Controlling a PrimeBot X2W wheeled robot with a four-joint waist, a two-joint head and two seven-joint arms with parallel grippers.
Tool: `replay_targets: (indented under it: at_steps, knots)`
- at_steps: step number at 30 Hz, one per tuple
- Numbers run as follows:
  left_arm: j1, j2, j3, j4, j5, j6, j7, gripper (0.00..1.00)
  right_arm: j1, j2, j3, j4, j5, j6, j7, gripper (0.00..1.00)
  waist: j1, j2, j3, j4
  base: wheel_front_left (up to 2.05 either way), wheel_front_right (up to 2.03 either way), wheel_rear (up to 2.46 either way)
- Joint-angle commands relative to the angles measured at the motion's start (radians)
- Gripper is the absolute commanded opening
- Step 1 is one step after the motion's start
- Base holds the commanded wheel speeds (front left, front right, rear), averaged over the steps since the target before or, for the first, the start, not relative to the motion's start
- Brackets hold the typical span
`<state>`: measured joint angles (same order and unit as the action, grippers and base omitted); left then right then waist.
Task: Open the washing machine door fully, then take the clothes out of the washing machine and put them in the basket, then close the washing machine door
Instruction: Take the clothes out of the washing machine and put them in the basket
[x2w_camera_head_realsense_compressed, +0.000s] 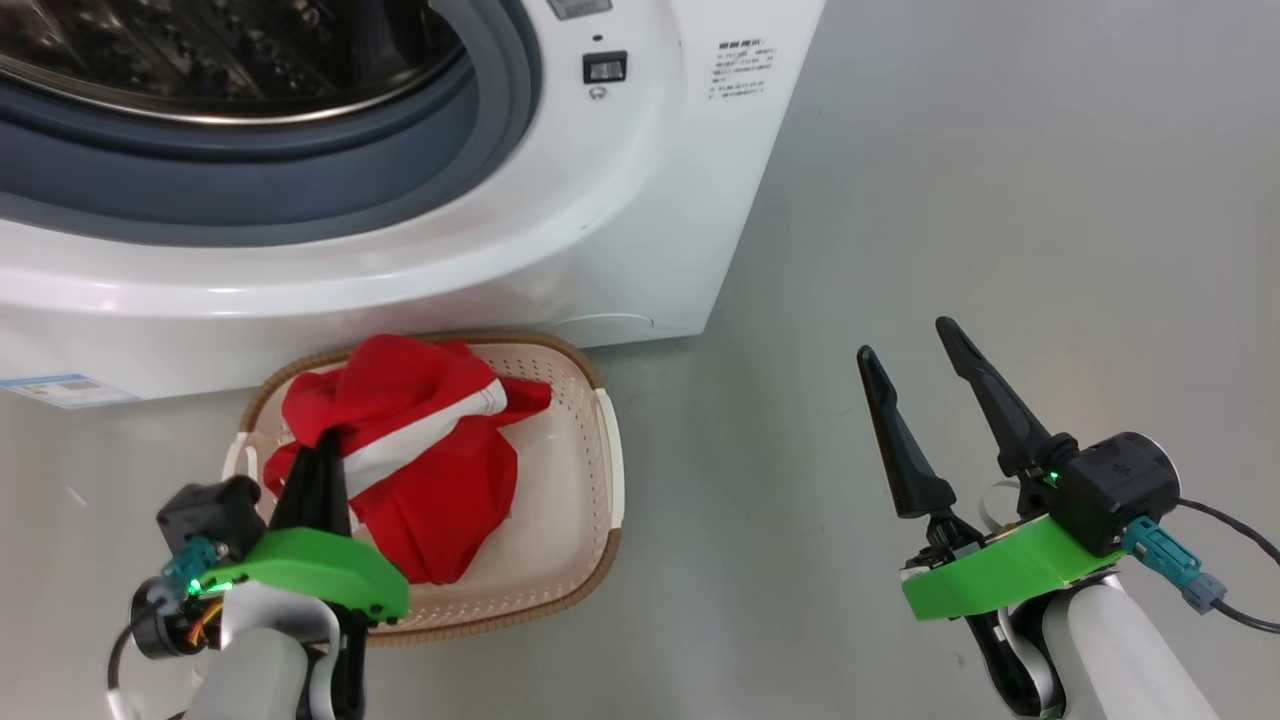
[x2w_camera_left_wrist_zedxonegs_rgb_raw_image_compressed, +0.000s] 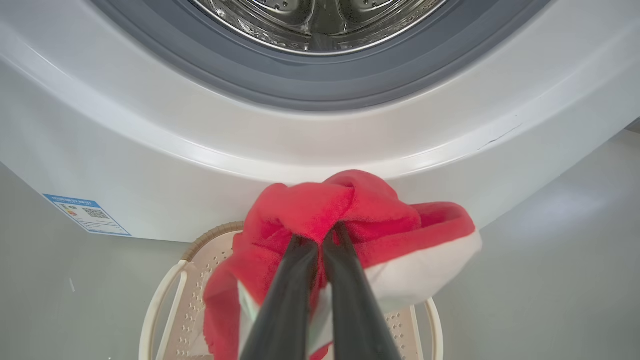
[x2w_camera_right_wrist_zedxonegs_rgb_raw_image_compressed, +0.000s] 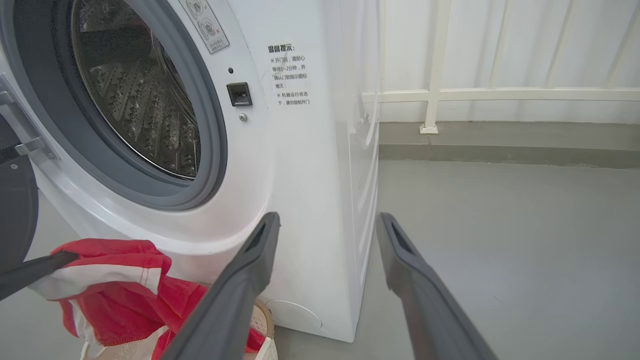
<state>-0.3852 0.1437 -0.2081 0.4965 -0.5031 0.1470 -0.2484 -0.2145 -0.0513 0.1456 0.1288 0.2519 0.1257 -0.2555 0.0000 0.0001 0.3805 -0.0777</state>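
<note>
- Gaping at upper left of the head view: washing machine (x2w_camera_head_realsense_compressed: 420, 270), drum looks empty.
- Basket (x2w_camera_head_realsense_compressed: 612, 470) on the floor just in front of it, lower left.
- Clothes (x2w_camera_head_realsense_compressed: 430, 470) bunched over the basket, partly inside.
- Left end effector (x2w_camera_head_realsense_compressed: 322, 445) clamped on the clothes from the side; judged drop spot straight below.
- Right end effector (x2w_camera_head_realsense_compressed: 905, 338) fingers apart, empty, well right.

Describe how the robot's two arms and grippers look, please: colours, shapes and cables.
The left gripper and the right gripper match: two long, tapering black jaws on a bright green bracket, a black housing, a teal plug with black cables, and a white forearm.
</note>
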Motion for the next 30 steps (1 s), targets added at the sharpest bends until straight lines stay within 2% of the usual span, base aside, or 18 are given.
replay_targets:
  at_steps: [1,5,13,28,29,30]
  knots:
    - [-0.035,0.009,0.043,0.023,-0.007,-0.016,-0.012,0.0,-0.013,0.001,0.027,-0.025,0.0,0.005,-0.006,1.0,0.0,-0.0001,0.019,-0.01,0.0,0.0,0.0]
    - [-0.09,-0.012,0.082,0.154,-0.027,-0.059,-0.013,0.0,-0.028,0.001,0.032,-0.019,0.013,0.005,-0.006,1.0,0.0,-0.0001,0.038,-0.019,0.0,0.0,0.0]
    - [-0.207,-0.028,0.133,0.353,0.003,-0.105,-0.013,0.0,-0.053,0.001,0.032,-0.029,0.024,0.005,-0.006,1.0,0.0,-0.0001,0.11,-0.027,0.0,0.0,0.0]
    - [-0.374,-0.049,0.155,0.635,0.038,-0.162,-0.013,0.0,-0.096,0.001,0.028,-0.051,0.031,0.005,-0.006,1.0,0.0,-0.0001,0.234,-0.037,0.0,0.0,0.0]
    - [-0.379,-0.051,0.155,0.653,0.036,-0.166,-0.013,0.02,-0.098,0.001,0.028,-0.051,0.032,0.005,-0.006,1.0,0.0,-0.0001,0.236,-0.038,0.0,0.0,0.0]
    - [-0.384,-0.053,0.154,0.67,0.038,-0.168,-0.013,0.1,-0.099,0.001,0.029,-0.051,0.032,0.005,-0.006,1.0,0.0,-0.0001,0.238,-0.038,0.0,0.0,0.0]
